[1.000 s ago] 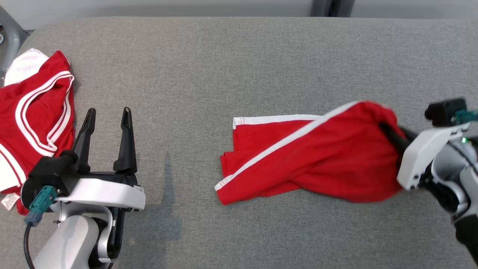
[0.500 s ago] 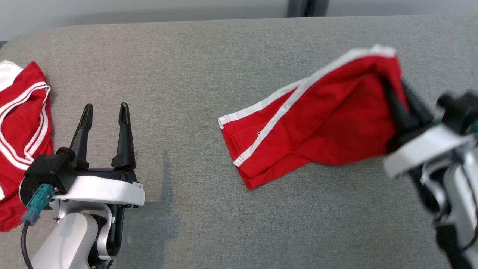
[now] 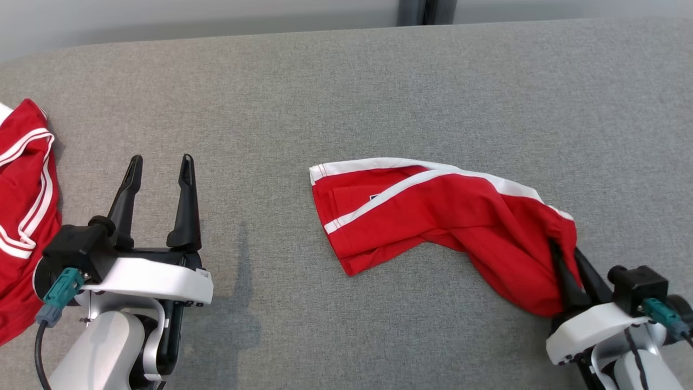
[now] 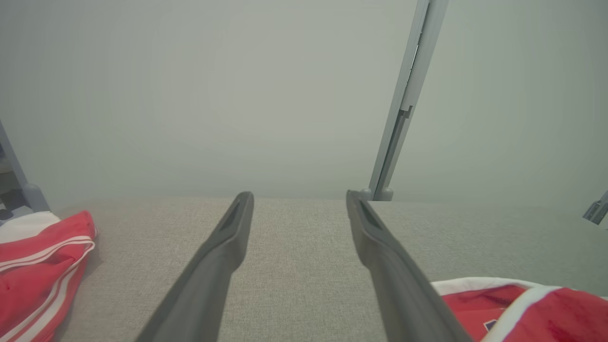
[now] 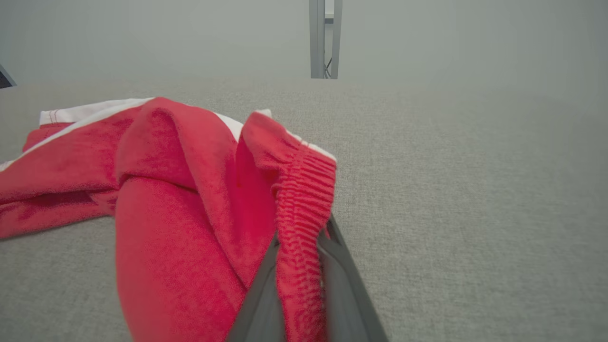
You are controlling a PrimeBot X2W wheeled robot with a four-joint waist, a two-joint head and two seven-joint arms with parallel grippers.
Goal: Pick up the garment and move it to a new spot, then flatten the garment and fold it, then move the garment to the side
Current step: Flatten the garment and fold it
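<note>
Right hand (image 3: pixel 574 276) is pinching the red garment (image 3: pixel 433 216) by its elastic waistband, fingers closed on cloth | garment is lying rumpled on the tabletop (image 3: pixel 325 81), trailing from centre toward near right corner | left hand (image 3: pixel 161 158) is hovering, fingers spread, holding nothing.

We can read no text, number or brand anywhere here. The nearest thing to a mark is a small dark patch (image 3: pixel 373 198) on the red garment (image 3: pixel 460 216), beside its white stripe (image 3: pixel 406 186), and it is too small for us to decipher.
</note>
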